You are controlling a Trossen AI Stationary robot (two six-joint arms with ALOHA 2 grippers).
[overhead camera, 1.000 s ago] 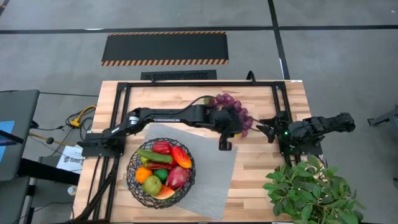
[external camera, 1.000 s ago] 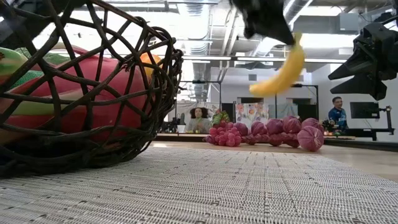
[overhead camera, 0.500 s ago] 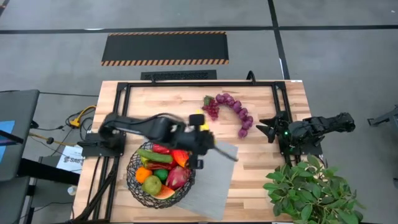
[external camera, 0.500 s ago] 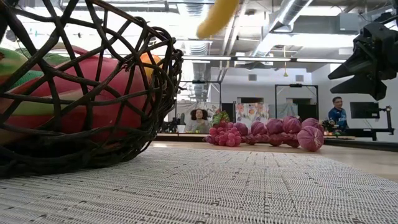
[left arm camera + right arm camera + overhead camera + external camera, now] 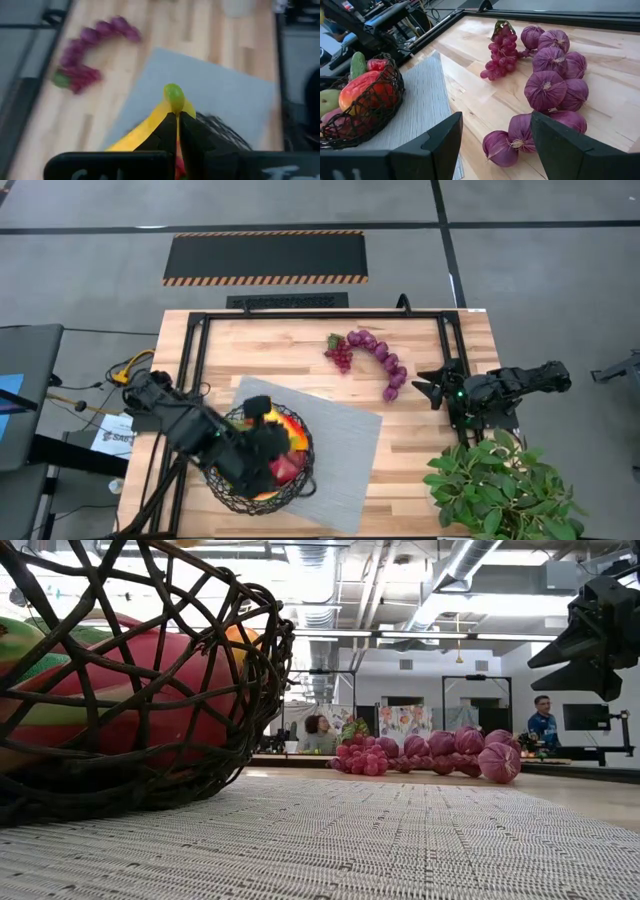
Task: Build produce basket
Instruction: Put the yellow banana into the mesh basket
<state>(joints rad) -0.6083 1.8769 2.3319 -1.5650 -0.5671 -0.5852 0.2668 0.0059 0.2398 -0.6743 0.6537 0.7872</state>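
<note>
Left gripper point(image 5: 177, 131): closed on the banana point(image 5: 150, 125), held over the basket point(image 5: 258, 464).
Right gripper point(image 5: 495, 137): parked at the table's right edge, jaws spread open.

2 dark arms point(image 5: 200, 435), blocky black jaws.

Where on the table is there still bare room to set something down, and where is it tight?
Free: the grey mat right of the basket, and bare wood between the mat and the leafy plant. Also wood left of the grapes. Crowded: the basket, full and under the left tool, shut on the banana; the onion string beside the right tool.
</note>
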